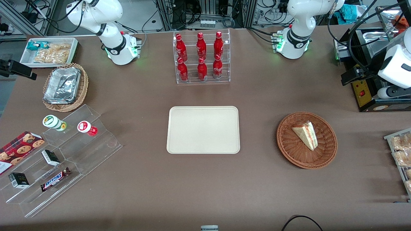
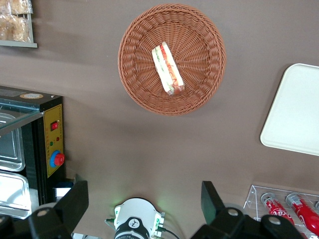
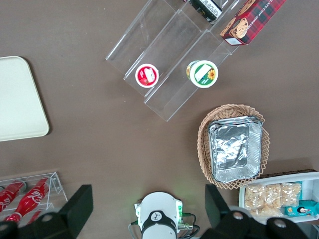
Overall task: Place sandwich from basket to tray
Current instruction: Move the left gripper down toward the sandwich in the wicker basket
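The sandwich, a pale bread wedge with red-orange and green filling, lies inside the round reddish-brown wicker basket. Beside the basket, toward the parked arm's end, the cream tray sits flat with nothing on it. My gripper hangs high over the table, farther from the front camera than the basket and well apart from it. Its black fingers stand wide open with nothing between them.
A clear rack of red bottles stands farther from the front camera than the tray. A black machine with a red button and a shelf of bagged pastries sit at the working arm's end. Snack stands and a foil-tray basket occupy the parked arm's end.
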